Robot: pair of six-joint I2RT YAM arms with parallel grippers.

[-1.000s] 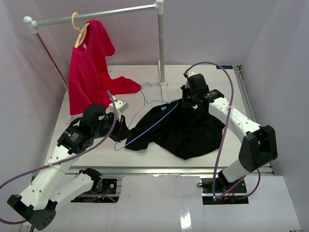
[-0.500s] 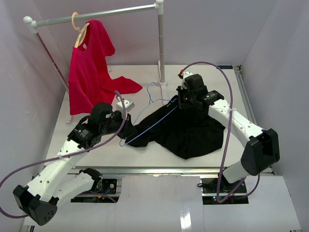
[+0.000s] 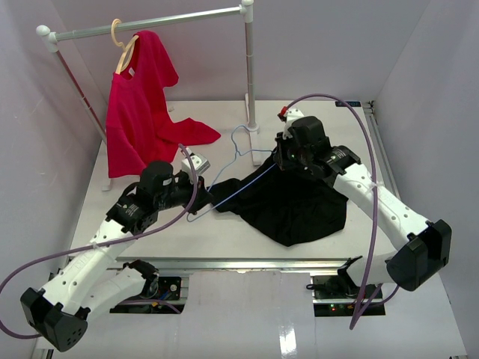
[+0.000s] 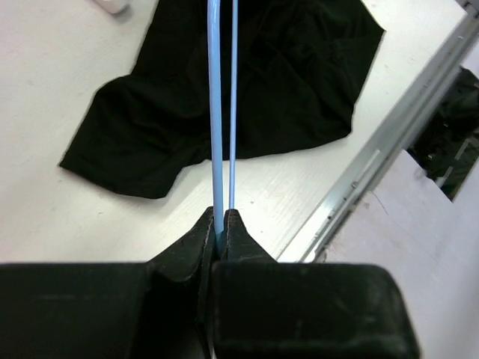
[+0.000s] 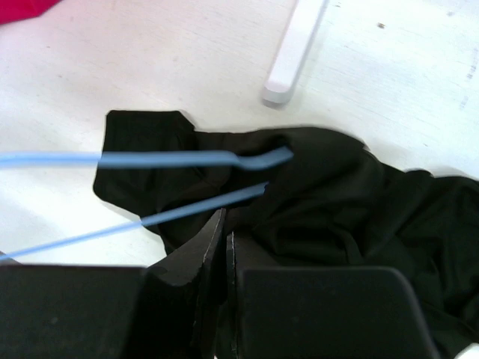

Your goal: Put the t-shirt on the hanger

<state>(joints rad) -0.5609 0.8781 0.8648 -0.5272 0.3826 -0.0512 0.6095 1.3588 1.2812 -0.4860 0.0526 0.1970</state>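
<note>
- Looking down from the top onto a white table (image 3: 224, 243) boxed in by pale walls, with a clothes rail (image 3: 150, 26) at the back carrying a red shirt (image 3: 138, 105) on a wooden hanger (image 3: 124, 46).
- Finding the black t-shirt (image 3: 299, 213) crumpled right of centre, and the light-blue wire hanger (image 3: 239, 188) slanting across its left edge, hook pointing toward the back.
- Reaching in with the left gripper (image 3: 205, 200) at the hanger's near corner and the right gripper (image 3: 278, 163) at the shirt's far edge, apparently splitting the work: steadying wire on one side, feeding cloth on the other.
- Turning to the left wrist view: clamping tight on the hanger's corner, probably for aiming the frame, with two wires running straight away over the t-shirt.
- Turning to the right wrist view: pinching fully closed on what looks like a fold of black fabric, apparently lifting an opening, with one hanger shoulder poking into the shirt just above the fingers.
- Judging the threading as under way, not finished, with most of the hanger lying outside the shirt.
</note>
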